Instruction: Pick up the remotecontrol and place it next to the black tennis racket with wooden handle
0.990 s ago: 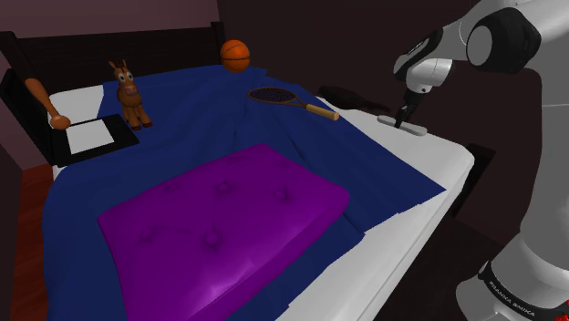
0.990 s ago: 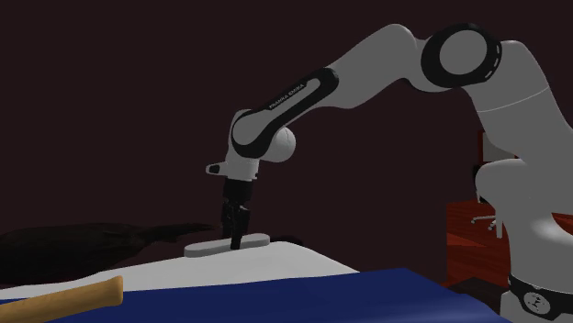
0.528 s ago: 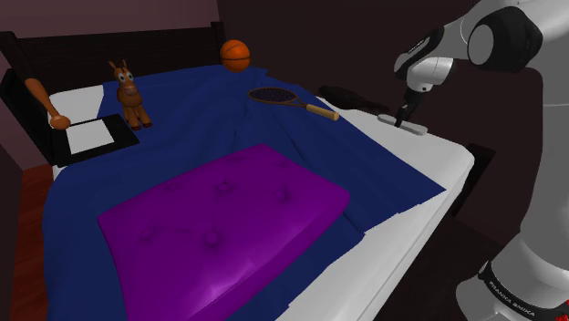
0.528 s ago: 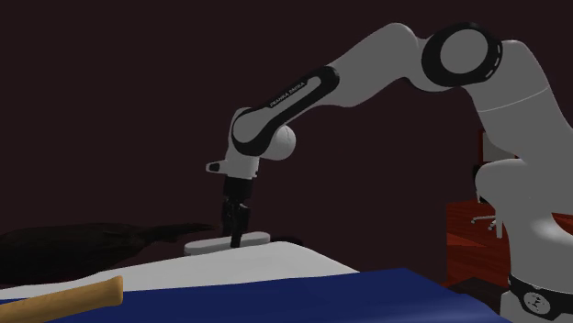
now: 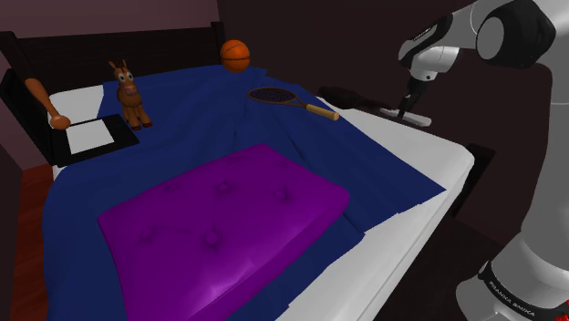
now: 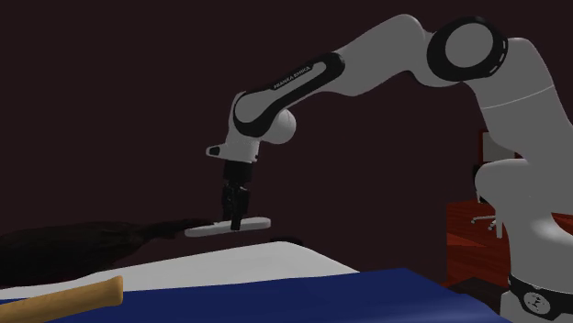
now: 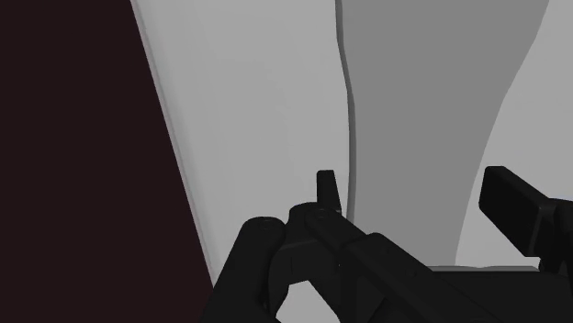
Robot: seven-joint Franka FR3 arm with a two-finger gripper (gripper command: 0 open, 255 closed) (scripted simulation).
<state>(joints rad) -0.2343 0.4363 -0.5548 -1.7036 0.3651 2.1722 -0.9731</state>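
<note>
1. Since a second before, your gripper had risen, and the remote control had come up with it off the white sheet on which it had lain.
2. You kept the claw pinched on the remote control near its middle. The grey bar hung roughly level and clear of the bed, as the second exterior view showed.
3. In the shoulder view the remote control sat under the gripper, above the bed's far corner at the shoulder view's right. The tennis racket lay on the blue bedspread towards the shoulder view's left, near but apart from it. A dark heap lay between the two.
4. Progress, as judged: the grasp and the lift looked done. You still had to carry the remote control across, lower it beside the tennis racket and release it.
5. Count:
   - one remote control
   - one tennis racket, with a dark head and a wooden handle
   - one basketball
   - one plush horse
   - one baseball bat
   - one purple cushion
   - one arm bearing one gripper
</note>
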